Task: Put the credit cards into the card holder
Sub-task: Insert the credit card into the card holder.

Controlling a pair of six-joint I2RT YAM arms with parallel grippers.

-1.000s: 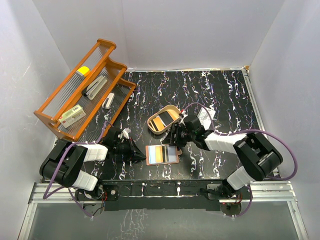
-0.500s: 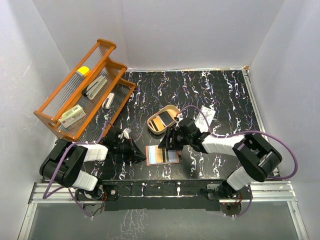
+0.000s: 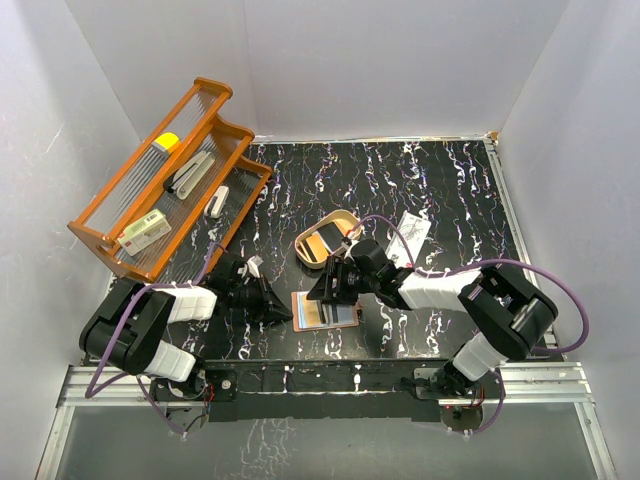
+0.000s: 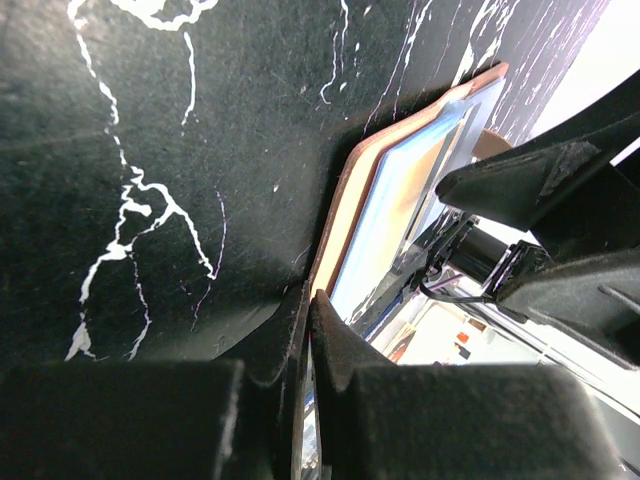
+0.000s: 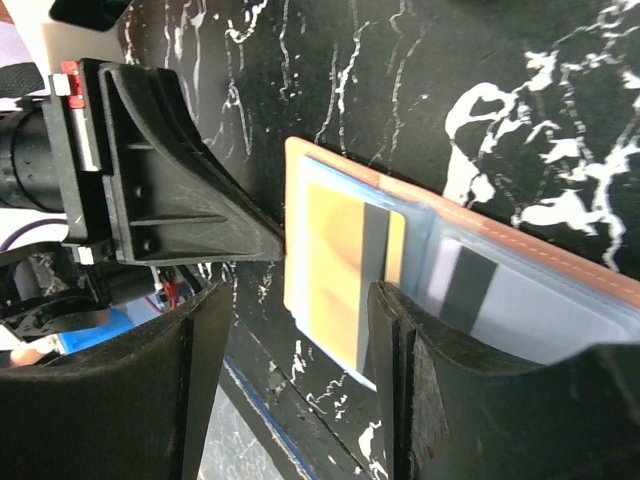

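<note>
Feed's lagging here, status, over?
Left jaws shut, tip at card holder edge. Right jaws open above orange card, in pocket. White card already in. Nothing blocking.

The top view sits high behind the arm bases and looks down on the whole table (image 3: 430,180). The left wrist view skims the table, peering past the left claw (image 4: 308,305) at the card holder (image 4: 350,200) just ahead. The right wrist view looks down, close, between the right claw (image 5: 300,300) fingers onto the card holder beneath, with the left claw beyond it. All three views share the card holder.
</note>
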